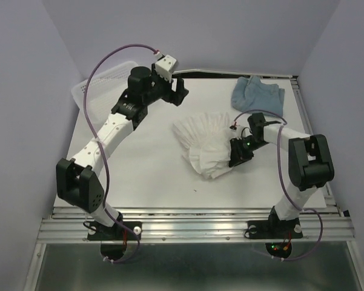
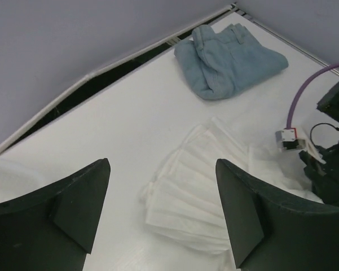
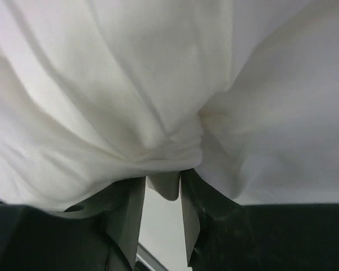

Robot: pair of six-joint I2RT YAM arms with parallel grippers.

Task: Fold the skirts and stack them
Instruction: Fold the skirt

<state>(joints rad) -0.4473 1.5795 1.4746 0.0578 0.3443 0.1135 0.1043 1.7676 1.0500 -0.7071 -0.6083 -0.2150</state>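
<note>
White ruffled skirt (image 1: 201,142) in pinch of right tool (image 3: 163,189)

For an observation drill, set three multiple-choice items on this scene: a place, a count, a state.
1. Where does the blue-grey skirt lie on the table? A far right corner; B near left corner; C centre.
2. How many skirts show? A one; B two; C four.
3. The right hand is: A open; B shut on the white skirt; C shut on the blue-grey skirt.
Answers: 1 A, it lies by the far right edge. 2 B, one blue-grey, one white. 3 B, white cloth is pinched between its fingers.
</note>
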